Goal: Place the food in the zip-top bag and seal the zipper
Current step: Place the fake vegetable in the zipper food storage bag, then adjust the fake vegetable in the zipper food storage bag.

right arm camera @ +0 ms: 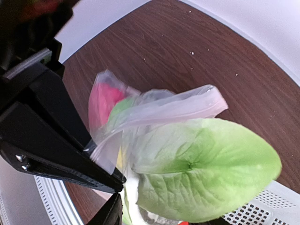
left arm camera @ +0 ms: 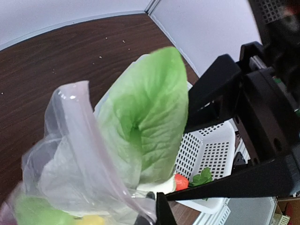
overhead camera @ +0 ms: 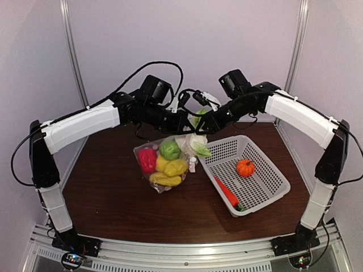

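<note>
**Op:** Which step?

**Ann:** Loading, and you're mid-drop. Your left gripper (overhead camera: 182,123) is pinched shut on the rim of the zip-top bag (overhead camera: 160,165), holding the mouth up over the counter (overhead camera: 108,192). Your right gripper (overhead camera: 203,127) has its jaws parted at the cauliflower (overhead camera: 195,144). That sits right at the bag's mouth with its leaf poking out. Can't tell if a finger touches it. Pepper (overhead camera: 147,160), apple (overhead camera: 169,149) and lemons (overhead camera: 170,173) are inside the bag.

**Op:** And next?

**Ann:** Pumpkin (overhead camera: 245,167) and carrot (overhead camera: 226,191) lie in the basket (overhead camera: 281,184), just right of the bag. I'd say you lift the right gripper clear, check the cauliflower drops fully in, then go for the pumpkin. Hold the left pinch firm or the mouth likely flops. The zipper (right arm camera: 168,108) is not yet sealed; that comes last.
</note>
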Action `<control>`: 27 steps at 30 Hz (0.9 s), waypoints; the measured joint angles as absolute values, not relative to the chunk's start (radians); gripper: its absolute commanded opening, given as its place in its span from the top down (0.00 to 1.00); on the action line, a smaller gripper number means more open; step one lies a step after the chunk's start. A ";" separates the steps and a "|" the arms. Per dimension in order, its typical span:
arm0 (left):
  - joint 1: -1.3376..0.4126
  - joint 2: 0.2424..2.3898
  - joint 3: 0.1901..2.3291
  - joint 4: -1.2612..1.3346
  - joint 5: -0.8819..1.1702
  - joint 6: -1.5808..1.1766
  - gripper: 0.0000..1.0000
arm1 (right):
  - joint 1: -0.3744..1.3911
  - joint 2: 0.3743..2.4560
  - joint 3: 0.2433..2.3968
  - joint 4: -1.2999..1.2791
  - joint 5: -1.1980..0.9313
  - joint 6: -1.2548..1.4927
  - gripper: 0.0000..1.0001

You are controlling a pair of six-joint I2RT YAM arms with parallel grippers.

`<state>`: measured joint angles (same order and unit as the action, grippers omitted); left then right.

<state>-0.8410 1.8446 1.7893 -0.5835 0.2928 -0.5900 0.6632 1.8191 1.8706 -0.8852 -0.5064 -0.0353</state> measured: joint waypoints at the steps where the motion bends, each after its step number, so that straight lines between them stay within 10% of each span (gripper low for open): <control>1: -0.842 1.842 1.789 -0.580 0.300 -0.591 1.00 | 0.664 1.802 1.851 -0.854 -0.498 -0.039 0.50; 14: -0.828 1.791 1.726 -0.543 0.389 -0.594 1.00 | 0.643 1.586 1.688 -0.815 -0.527 -0.140 0.28; 27: -0.813 1.790 1.715 -0.509 0.437 -0.593 1.00 | 0.568 1.503 1.393 -0.638 -0.545 -0.086 0.52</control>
<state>-0.8131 1.7897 1.7145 -0.5095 0.4370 -0.5926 0.5682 1.5028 1.3926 -0.6376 -0.5449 -0.0856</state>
